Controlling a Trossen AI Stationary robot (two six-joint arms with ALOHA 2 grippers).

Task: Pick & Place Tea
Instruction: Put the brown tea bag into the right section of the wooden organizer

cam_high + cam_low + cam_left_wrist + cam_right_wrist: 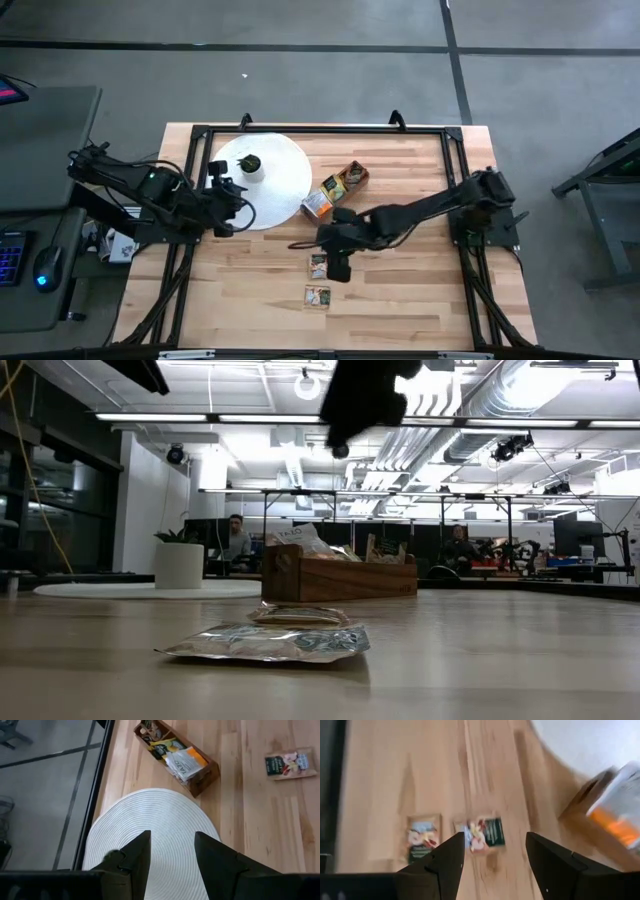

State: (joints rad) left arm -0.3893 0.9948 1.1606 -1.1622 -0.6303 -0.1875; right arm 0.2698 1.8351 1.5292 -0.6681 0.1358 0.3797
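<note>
Right wrist view: right gripper fingers apart, empty, over tea sachet, partly hidden btwn tips. Left gripper spread above white disc.

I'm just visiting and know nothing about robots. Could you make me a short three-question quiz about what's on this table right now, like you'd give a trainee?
1. True or false: the right gripper is holding a tea sachet.
2. How many tea sachets lie loose on the bare wood, outside the wooden box?
3. The left gripper hovers over: A) the white round mat, B) the wooden box, C) bare wood.

Key
1. False: its fingers are open and empty, above the nearer loose sachet.
2. Two: that one and another sachet closer to the table's front edge.
3. A.
</note>
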